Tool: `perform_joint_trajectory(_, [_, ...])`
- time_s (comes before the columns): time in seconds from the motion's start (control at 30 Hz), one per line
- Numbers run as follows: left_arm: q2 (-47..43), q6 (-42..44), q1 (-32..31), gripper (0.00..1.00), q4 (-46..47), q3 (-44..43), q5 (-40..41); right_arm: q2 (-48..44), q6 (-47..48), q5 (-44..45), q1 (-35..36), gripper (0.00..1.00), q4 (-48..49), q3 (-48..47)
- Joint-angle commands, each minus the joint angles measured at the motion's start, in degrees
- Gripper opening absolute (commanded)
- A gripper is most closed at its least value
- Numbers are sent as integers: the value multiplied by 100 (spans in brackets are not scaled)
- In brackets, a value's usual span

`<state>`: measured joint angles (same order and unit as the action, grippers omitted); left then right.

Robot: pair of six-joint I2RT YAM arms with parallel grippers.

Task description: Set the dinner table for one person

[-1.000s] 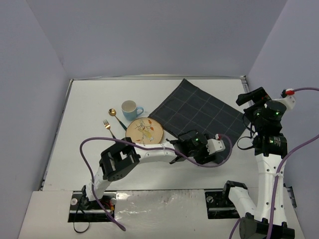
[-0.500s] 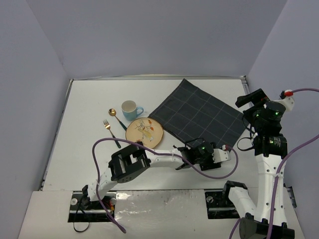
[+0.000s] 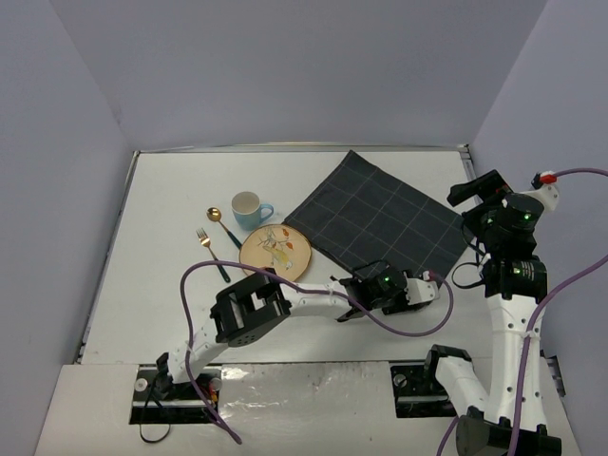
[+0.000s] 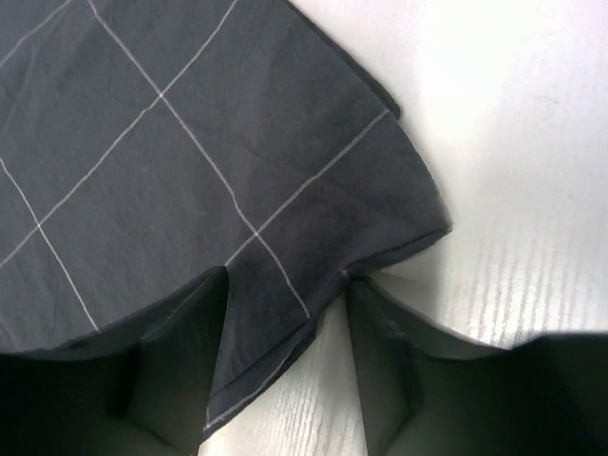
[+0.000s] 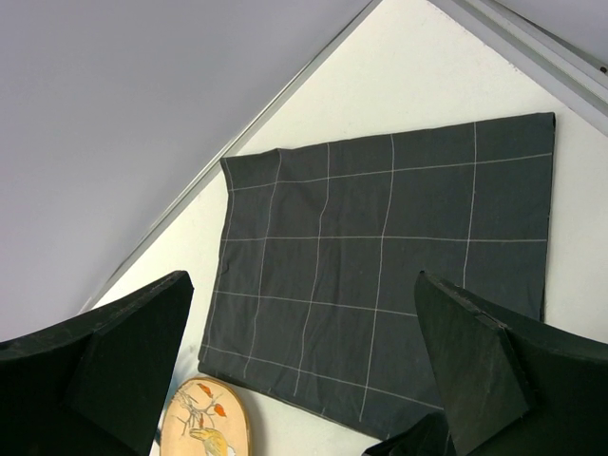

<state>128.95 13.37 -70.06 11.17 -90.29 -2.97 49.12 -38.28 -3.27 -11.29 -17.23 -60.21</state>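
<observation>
Plain lilac-grey walls point(image 3: 285, 66) closed in the dinner table point(image 3: 161, 275), a broad, flat white rectangle with a thin metal rim and a faint wood-like grain visible in the left wrist view. It filled the floor of the enclosure, in front of both arm bases.

A dark grey woven cloth point(image 3: 380, 214), oblong with fine pale lines crossing it in a check, lay flat and turned like a diamond on the right half. Its near corner was softly creased. Just beside its left edge sat a round tan plate point(image 3: 275, 251) painted with a small bird-and-branch design. Behind the plate stood a pale blue cup point(image 3: 249, 207) with a white interior and its handle to the right. To the left lay a slim gold spoon point(image 3: 220, 221) and a gold fork point(image 3: 207, 245), both with dark handles.

The left gripper point(image 4: 285, 285) was low at the cloth's near corner. Its two dark, matt fingers stood apart astride the hem, the fabric running between them and wrinkling against the right one, not yet pinched.

The right gripper point(image 5: 302, 285) hung high at the table's right side, its blunt black fingers spread wide with nothing between them.
</observation>
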Motion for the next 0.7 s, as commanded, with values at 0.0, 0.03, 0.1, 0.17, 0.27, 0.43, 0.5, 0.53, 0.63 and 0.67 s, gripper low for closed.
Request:
perform_joint_trajectory(0.0, [-138,21,172,22,-107,-376,-169,1,128,-42,-40,100,291,9])
perform_joint_trajectory(0.03, [-164,18,191,17,-188,-442,-235,1,135,-42,-40,100,291,2])
perform_joint_trajectory(0.1, [-250,9,254,9,-413,-625,-454,1,142,-65,-34,100,291,-13])
perform_joint_trajectory(0.17, [-335,-21,308,4,-696,-843,-664,1,171,-77,-40,100,291,-49])
perform_joint_trajectory(0.27, [-439,-174,428,2,-1113,-1189,-1127,-13,207,-92,-36,100,286,-70])
perform_joint_trajectory(0.43, [-558,-777,675,3,-1800,-1738,-1959,-29,245,-116,-28,100,288,-41])
perform_joint_trajectory(0.5, [-599,-1084,819,7,-1803,-1800,-2248,-43,251,-104,-22,100,290,-26])
perform_joint_trajectory(0.53, [-609,-1170,853,10,-1822,-1817,-2383,-43,260,-104,-23,100,282,-17])
perform_joint_trajectory(0.63, [-679,-1141,862,21,-2026,-1793,-2401,-49,286,-104,-26,100,282,-23])
perform_joint_trajectory(0.67, [-728,-1135,862,27,-2098,-1765,-2401,-43,302,-104,-31,100,282,-34])
